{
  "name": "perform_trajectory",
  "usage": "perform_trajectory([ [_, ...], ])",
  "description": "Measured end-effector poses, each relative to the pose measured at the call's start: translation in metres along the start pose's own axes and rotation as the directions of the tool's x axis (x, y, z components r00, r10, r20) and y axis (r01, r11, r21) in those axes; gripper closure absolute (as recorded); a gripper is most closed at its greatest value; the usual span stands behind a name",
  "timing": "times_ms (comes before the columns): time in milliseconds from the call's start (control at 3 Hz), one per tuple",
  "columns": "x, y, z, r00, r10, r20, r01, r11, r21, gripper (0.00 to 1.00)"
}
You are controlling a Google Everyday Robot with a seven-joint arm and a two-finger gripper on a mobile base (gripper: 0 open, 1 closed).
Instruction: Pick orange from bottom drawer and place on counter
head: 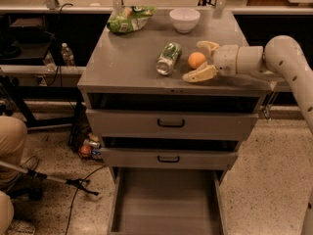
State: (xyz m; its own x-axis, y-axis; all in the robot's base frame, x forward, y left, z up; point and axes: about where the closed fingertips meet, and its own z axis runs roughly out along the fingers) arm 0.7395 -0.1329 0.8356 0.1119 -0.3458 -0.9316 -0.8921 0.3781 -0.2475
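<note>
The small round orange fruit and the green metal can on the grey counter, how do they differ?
The small round orange fruit is a ball; the green metal can is a cylinder lying on its side. The orange sits between the open fingers of the pale gripper, which reaches from the right; the can lies left of it, outside them. Both rest on the grey metal counter.
</note>
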Motion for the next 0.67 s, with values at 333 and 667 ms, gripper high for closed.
perform_trajectory([
  [333,-0.002,0.001,-0.004,1.000,-0.003,0.009,0.003,1.0000,-0.002,0.00],
  [667,-0.008,0.003,-0.029,1.000,-0.012,0.025,0.011,0.9989,0.045,0.00],
])
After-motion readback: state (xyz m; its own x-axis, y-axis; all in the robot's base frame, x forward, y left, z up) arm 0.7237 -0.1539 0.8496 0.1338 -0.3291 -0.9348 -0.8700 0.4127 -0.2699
